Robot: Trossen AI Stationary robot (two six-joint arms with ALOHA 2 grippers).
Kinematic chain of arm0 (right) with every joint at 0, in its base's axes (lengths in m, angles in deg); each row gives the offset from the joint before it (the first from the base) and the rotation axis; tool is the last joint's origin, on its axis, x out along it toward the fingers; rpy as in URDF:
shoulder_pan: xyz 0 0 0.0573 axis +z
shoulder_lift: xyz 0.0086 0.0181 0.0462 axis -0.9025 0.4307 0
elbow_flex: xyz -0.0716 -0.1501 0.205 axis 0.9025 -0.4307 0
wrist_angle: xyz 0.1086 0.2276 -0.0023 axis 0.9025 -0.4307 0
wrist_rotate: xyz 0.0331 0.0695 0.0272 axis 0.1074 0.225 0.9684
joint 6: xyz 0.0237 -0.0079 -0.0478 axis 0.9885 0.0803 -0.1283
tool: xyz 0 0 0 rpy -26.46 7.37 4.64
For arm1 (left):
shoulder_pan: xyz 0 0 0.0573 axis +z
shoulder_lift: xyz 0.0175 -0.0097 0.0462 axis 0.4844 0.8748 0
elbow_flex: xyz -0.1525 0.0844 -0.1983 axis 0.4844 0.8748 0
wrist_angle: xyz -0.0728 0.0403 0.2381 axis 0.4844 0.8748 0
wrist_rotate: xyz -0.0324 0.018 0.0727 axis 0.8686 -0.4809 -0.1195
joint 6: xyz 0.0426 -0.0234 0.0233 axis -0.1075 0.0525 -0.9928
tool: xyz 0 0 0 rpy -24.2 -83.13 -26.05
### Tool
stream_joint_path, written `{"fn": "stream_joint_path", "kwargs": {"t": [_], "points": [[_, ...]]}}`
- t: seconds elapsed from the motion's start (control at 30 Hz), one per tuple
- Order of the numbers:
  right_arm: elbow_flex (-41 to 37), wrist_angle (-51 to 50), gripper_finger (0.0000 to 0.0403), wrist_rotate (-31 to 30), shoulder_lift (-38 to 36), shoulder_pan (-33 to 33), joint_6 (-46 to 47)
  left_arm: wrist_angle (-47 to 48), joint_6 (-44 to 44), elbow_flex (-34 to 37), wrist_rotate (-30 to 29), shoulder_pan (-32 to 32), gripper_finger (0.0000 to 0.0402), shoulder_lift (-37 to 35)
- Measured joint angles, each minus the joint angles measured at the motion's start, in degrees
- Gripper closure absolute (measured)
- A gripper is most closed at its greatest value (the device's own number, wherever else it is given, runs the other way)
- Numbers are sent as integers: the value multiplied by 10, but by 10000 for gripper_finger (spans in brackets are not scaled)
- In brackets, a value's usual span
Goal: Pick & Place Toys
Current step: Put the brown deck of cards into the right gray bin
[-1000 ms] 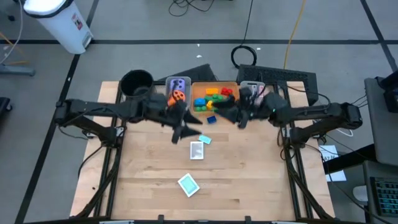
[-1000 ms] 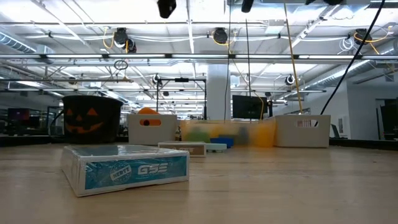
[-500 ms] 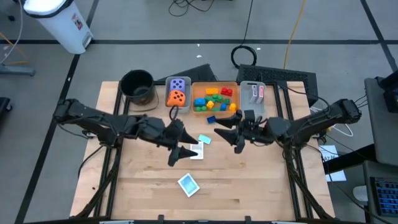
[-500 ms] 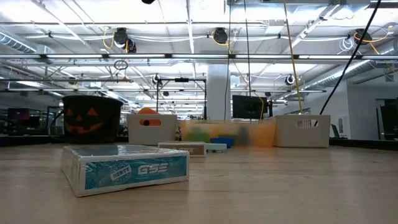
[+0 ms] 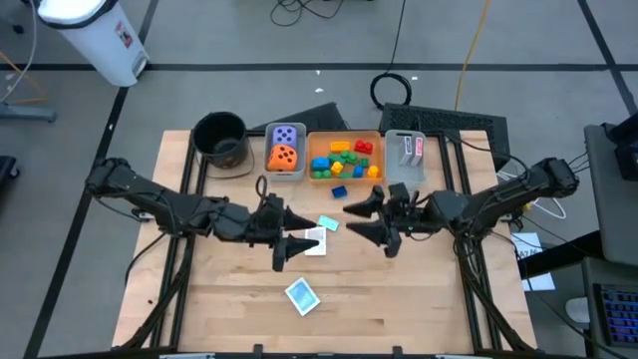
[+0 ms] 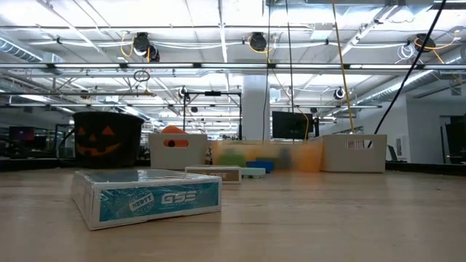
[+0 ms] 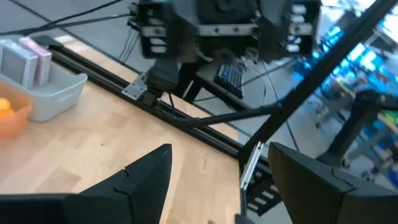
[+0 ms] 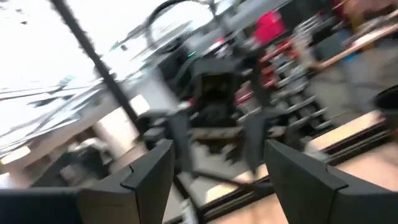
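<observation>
Both grippers hover empty over the table's middle, facing each other. My left gripper (image 5: 291, 251) is open, beside a white card (image 5: 315, 242) in the high view. My right gripper (image 5: 355, 220) is open, to the right of a teal card (image 5: 328, 223). Both cards lie flat on the wood. A teal-and-white card box (image 5: 302, 295) lies flat nearer the front edge and fills the foreground of the low view (image 6: 145, 196). A blue brick (image 5: 339, 191) lies on the table in front of the orange bin (image 5: 344, 135). The wrist views show open fingers, left (image 7: 217, 180) and right (image 8: 217, 174).
Along the far edge stand a black pot (image 5: 220, 138), a grey bin (image 5: 270, 135) holding a purple and an orange die, the orange bin full of coloured bricks, and a grey bin (image 5: 405, 135) with upright cards. Bare wood stretches toward the near edge.
Both grippers have swung from over the bins at the far edge toward the table's middle, nearer the front, and both stay open. The left one has also rolled a little. The cards, the box and the brick have not moved.
</observation>
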Motion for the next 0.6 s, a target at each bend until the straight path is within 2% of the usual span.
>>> {"fn": "stream_joint_path", "kwargs": {"t": [0.1, 0.27, 0.43, 0.6], "points": [[1, -36, 165, 30, 0, 9, 30, 1, 41, 0, -39, -23, 128, 0], [1, -117, 165, 29, 0, 43, 20, 4, 104, 0, -86, -61, 128, 15], [1, -240, 165, 26, 0, 72, 27, 5, 166, 0, -99, -85, 128, 61], [1, -339, 165, 22, 0, 89, 33, 2, 233, 0, -100, -81, 128, 119]]}}
